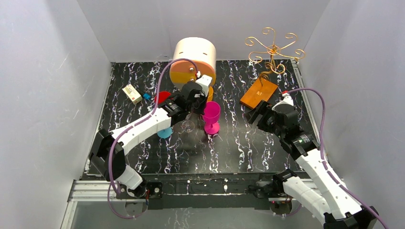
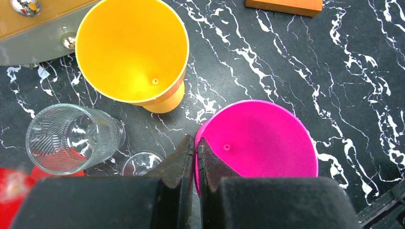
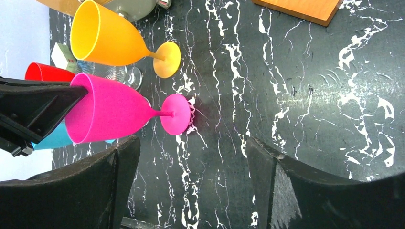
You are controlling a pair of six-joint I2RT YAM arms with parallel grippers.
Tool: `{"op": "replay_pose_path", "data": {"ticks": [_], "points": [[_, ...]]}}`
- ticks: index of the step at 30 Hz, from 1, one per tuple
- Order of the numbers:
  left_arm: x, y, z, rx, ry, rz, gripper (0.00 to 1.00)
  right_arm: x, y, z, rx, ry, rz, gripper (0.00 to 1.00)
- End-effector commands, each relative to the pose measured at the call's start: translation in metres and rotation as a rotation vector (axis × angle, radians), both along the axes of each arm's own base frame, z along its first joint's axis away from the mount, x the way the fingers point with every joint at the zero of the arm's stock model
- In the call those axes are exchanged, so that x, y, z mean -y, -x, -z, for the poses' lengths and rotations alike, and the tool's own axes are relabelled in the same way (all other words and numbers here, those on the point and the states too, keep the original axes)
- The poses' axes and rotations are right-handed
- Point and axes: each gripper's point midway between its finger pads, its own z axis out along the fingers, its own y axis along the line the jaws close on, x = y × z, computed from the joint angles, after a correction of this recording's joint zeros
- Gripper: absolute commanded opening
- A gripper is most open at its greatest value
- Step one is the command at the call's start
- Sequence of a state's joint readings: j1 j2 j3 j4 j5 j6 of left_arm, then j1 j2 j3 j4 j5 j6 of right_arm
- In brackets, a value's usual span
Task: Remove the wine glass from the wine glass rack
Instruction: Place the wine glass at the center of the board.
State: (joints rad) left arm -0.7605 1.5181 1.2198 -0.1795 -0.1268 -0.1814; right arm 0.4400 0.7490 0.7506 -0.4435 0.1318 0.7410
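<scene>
The gold wire wine glass rack (image 1: 273, 47) stands at the back right on its orange-brown wooden base (image 1: 258, 93); no glass hangs on its arms. A pink wine glass (image 1: 211, 114) stands upright mid-table, its foot at the table surface. My left gripper (image 2: 196, 140) is shut on the pink wine glass's (image 2: 262, 138) rim, one finger inside the bowl and one outside. My right gripper (image 3: 192, 143) is open and empty, well above the table, near the base's front corner (image 3: 305, 8). It faces the pink glass (image 3: 110, 114).
An orange wine glass (image 2: 131, 47), a clear glass (image 2: 71, 138), a red cup (image 1: 161, 97) and a blue glass (image 1: 165, 132) crowd around the left gripper. A round cream-and-orange drawer box (image 1: 193, 59) stands behind them. A small box (image 1: 132, 93) lies at the left.
</scene>
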Motion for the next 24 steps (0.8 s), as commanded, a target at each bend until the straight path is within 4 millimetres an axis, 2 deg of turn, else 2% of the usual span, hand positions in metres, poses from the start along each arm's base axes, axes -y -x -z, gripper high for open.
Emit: {"op": "replay_pose_path", "data": {"ticks": [1, 7, 13, 21, 24], "points": [[0.002, -0.001, 0.004, 0.022, -0.042, 0.032, 0.0, 0.003, -0.007, -0.028, 0.066, -0.023, 0.03, 0.9], [0.008, -0.003, 0.013, 0.017, -0.072, 0.06, 0.0, 0.008, -0.009, -0.018, 0.024, 0.002, 0.067, 0.93], [0.01, -0.006, 0.021, 0.015, -0.104, 0.07, 0.0, 0.005, -0.012, -0.012, -0.006, -0.013, 0.065, 0.93], [0.017, -0.004, 0.016, 0.019, -0.092, 0.102, 0.0, 0.011, -0.013, -0.005, -0.024, -0.016, 0.081, 0.93], [0.017, -0.003, 0.007, 0.036, -0.073, 0.098, 0.0, 0.011, -0.013, -0.004, -0.03, -0.014, 0.075, 0.94]]}}
